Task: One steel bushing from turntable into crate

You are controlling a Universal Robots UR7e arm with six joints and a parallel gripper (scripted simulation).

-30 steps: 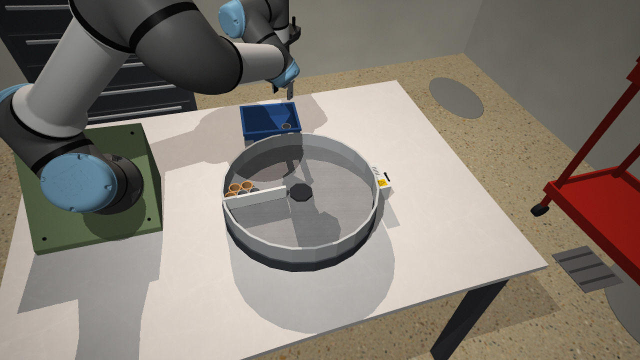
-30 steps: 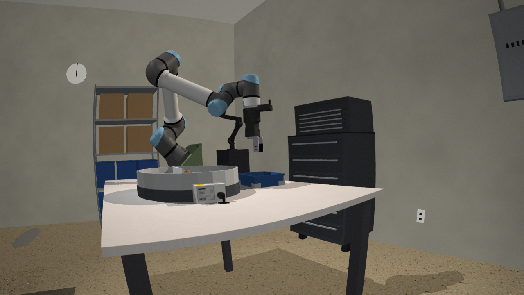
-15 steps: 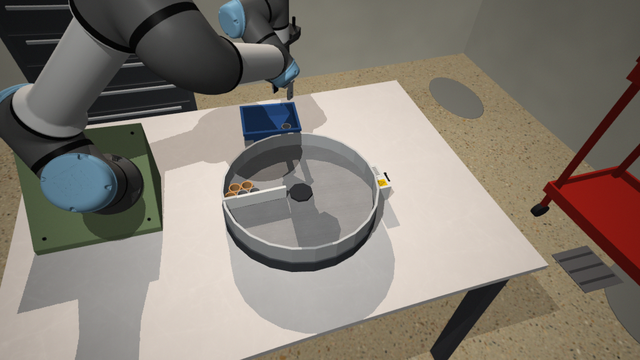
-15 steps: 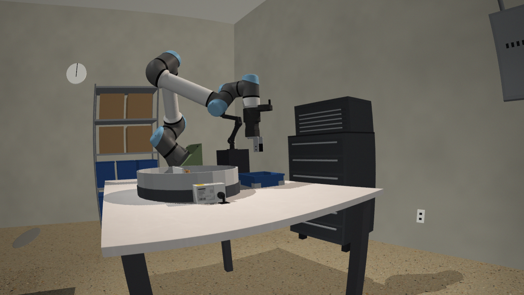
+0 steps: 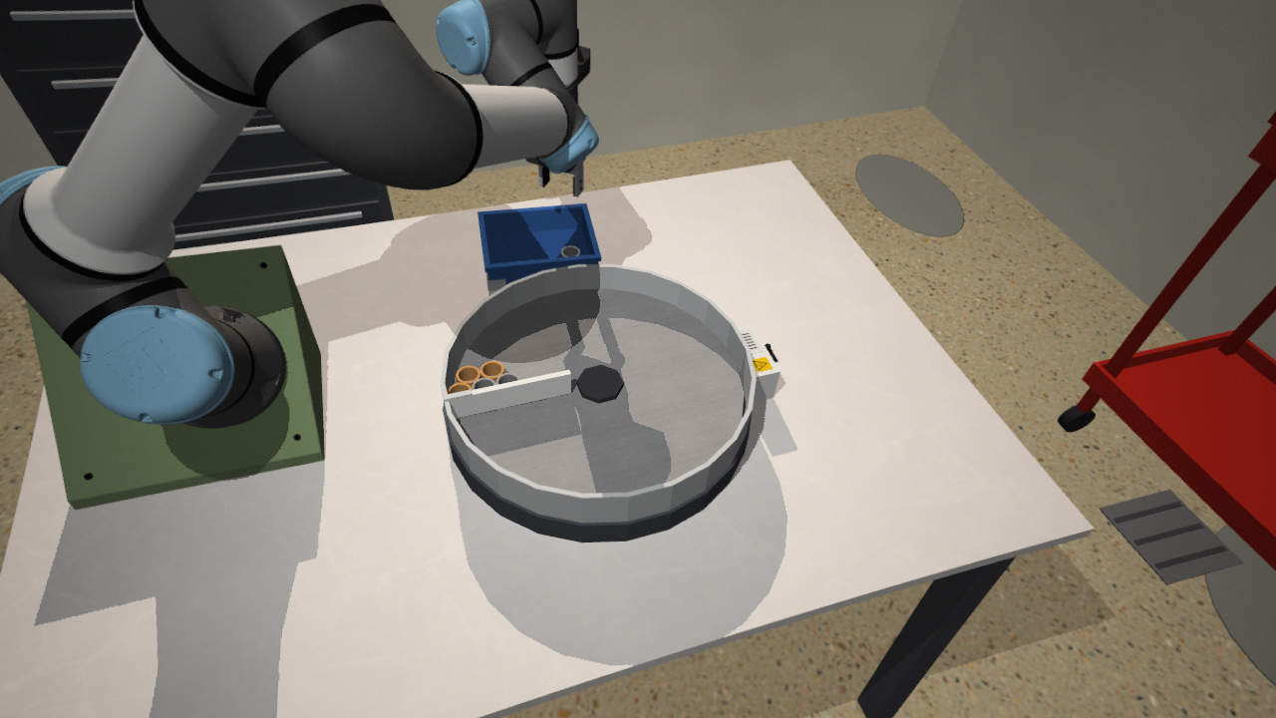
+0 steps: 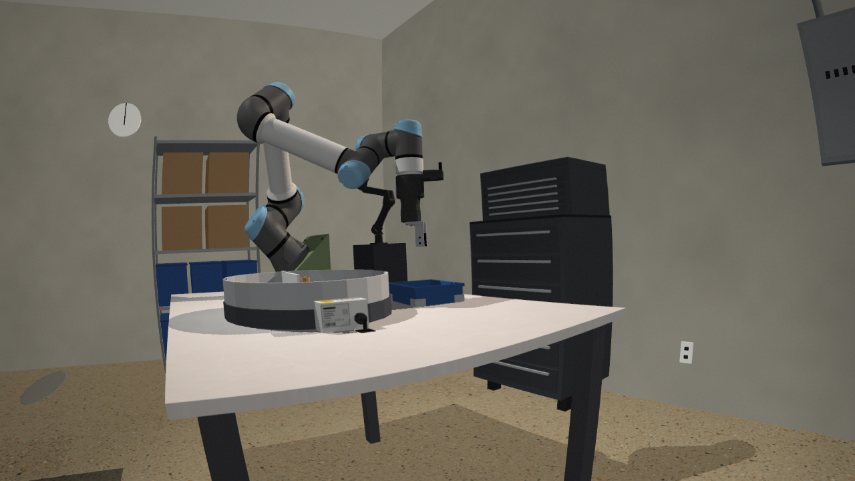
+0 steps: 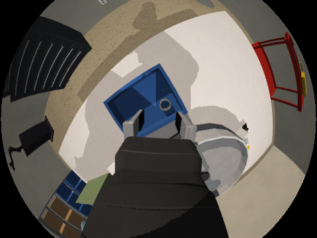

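1. Viewing the white rectangular table (image 5: 892, 428) (image 6: 388, 353) (image 7: 228, 59), I'm seeing it supporting everything below.
2. The round grey-walled turntable (image 5: 597, 509) (image 6: 304, 296) (image 7: 224, 160) is sitting on it.
3. The blue open-topped crate (image 5: 539, 264) (image 6: 427, 292) (image 7: 142, 96) is resting just beside the turntable.
4. My two-finger gripper (image 5: 561, 187) (image 6: 421, 239) (image 7: 160, 117) is hovering above the crate, standing wide open and holding nothing.
5. One grey steel bushing (image 5: 569, 247) (image 7: 160, 104) is lying inside the crate; copper-coloured bushings (image 5: 492, 376) (image 6: 305, 279) and grey ones are clustering beside the turntable's white divider (image 5: 512, 394) (image 6: 290, 276).
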